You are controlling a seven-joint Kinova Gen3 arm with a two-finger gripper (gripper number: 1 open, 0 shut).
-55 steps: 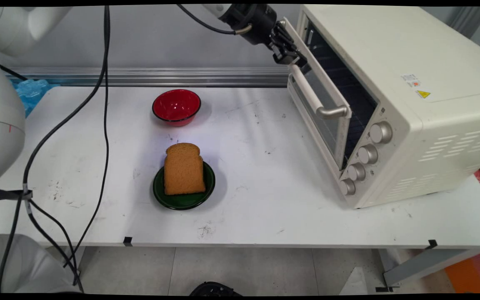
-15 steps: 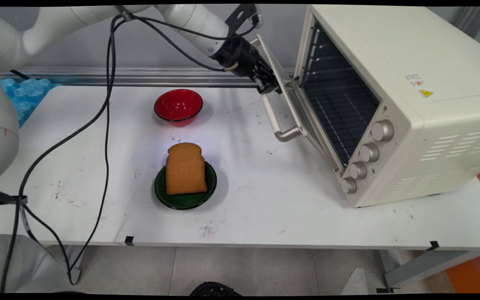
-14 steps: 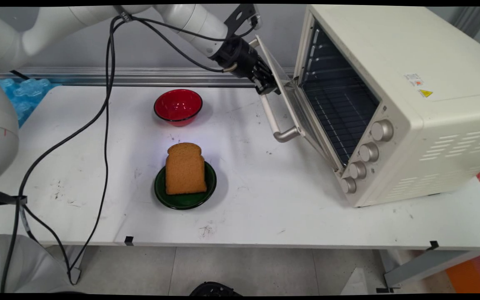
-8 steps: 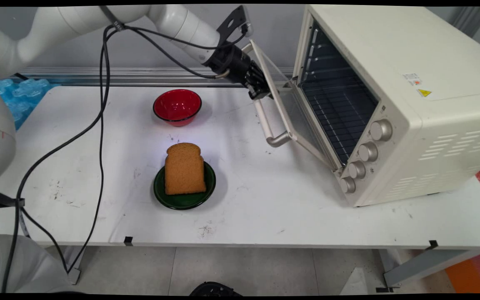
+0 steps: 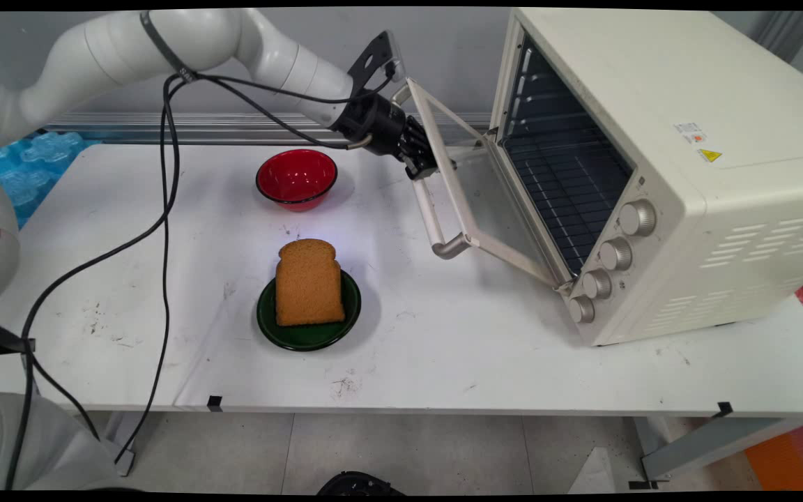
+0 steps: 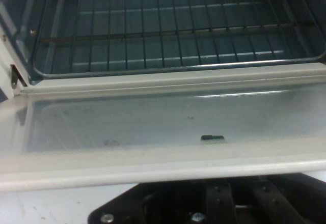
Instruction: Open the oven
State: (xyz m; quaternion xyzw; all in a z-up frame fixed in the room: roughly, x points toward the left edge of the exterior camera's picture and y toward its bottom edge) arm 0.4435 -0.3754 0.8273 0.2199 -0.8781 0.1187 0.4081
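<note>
A cream toaster oven stands at the table's right, and its glass door hangs about halfway down. My gripper is shut and hooked on the middle of the door's metal handle, left of the oven mouth. In the hand view the door's glass lies just ahead, with the wire rack inside the oven beyond it. My black linkage shows under the door's edge; a dark fingertip shows through the glass.
A slice of brown bread lies on a green plate at the table's middle front. A red bowl sits behind it, left of the gripper. Black cables hang over the left side. A blue bag lies at the far left.
The oven door has swung from almost closed to about half open. My gripper has moved left and down with its shut fingers hooked on the handle.
</note>
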